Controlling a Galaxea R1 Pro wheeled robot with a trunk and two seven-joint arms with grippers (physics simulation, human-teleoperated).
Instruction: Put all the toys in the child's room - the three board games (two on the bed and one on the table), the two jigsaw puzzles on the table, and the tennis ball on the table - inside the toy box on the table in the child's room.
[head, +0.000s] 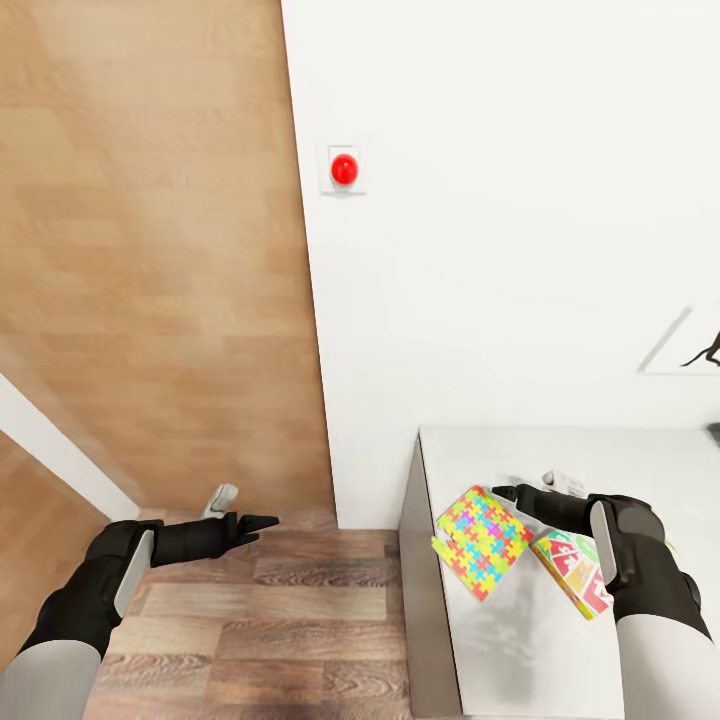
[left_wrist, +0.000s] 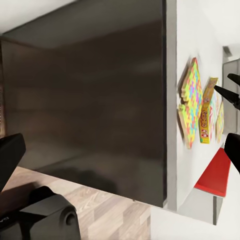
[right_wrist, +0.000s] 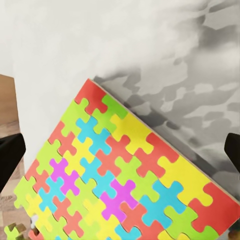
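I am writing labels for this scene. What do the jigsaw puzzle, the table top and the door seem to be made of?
Jigsaw puzzle: probably printed cardboard, matte; thin flat square with bright interlocking pieces. Table top: smooth white, faintly glossy, perhaps laminate; it carries soft shadows. Door: wood or wood veneer, judging by the warm brown grain.

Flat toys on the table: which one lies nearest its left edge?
The jigsaw puzzle, covered in coloured interlocking pieces; the red-and-green board game lies further right.

Bare bench (head: 520, 640) lies open near the puzzle (head: 482, 541), with the wall (head: 500, 250) behind and door (head: 160, 250) leftward.
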